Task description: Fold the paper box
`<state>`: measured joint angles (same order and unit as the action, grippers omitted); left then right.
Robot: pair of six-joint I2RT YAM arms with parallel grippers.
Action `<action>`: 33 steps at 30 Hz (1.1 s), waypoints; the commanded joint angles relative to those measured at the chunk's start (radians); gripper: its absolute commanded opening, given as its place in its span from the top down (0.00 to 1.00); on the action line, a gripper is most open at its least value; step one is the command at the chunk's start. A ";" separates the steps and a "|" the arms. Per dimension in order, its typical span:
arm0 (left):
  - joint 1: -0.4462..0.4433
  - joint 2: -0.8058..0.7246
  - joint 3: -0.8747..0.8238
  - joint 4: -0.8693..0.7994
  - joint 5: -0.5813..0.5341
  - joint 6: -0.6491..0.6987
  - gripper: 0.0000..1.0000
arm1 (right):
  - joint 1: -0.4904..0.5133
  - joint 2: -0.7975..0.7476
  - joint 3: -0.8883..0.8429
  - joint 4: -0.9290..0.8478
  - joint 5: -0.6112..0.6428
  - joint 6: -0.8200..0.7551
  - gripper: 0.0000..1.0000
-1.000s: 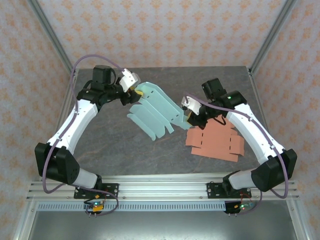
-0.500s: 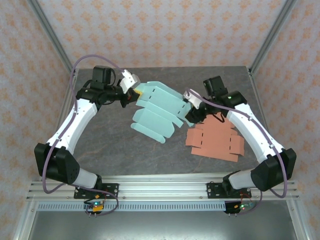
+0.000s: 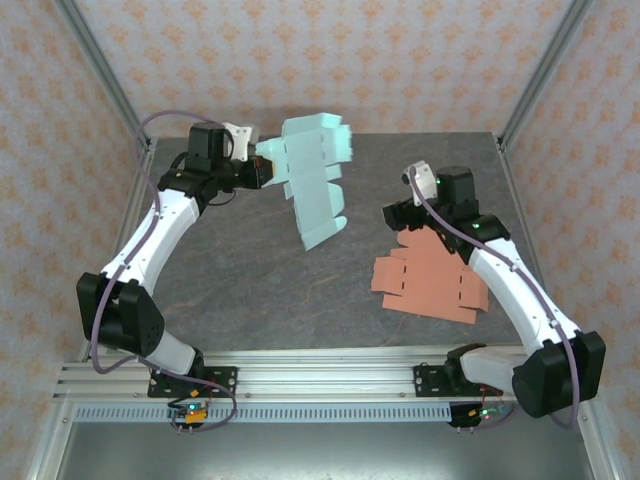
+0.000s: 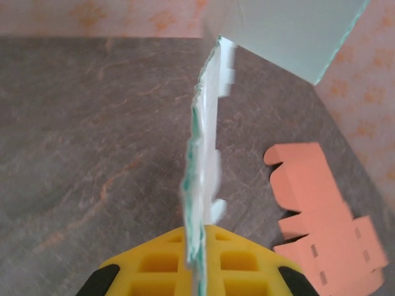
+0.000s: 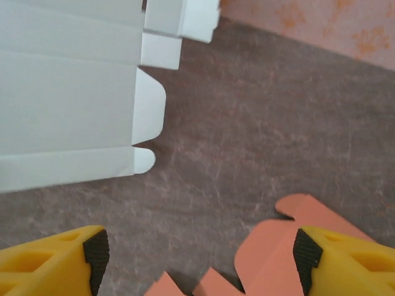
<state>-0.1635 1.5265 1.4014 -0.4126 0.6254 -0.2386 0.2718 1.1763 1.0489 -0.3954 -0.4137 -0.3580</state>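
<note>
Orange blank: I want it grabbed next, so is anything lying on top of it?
Nothing visible rests on the orange blank, flat on the table. The right arm crosses above its far right corner, hiding that part.

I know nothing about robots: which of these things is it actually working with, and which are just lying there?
In the job:
- pale blue box blank, pinched edge-on in the left fingers
- right fingers, open, holding nothing

Lying about:
- orange box blank, flat on the table
</note>
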 commanded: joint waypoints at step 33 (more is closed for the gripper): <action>-0.082 0.215 -0.058 0.018 0.103 -0.262 1.00 | 0.248 0.706 0.520 -0.238 -0.088 0.585 0.46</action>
<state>-0.2409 1.7149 1.3754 -0.4381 0.6895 -0.5797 0.5240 1.8950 1.5921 -0.6247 -0.5056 0.2073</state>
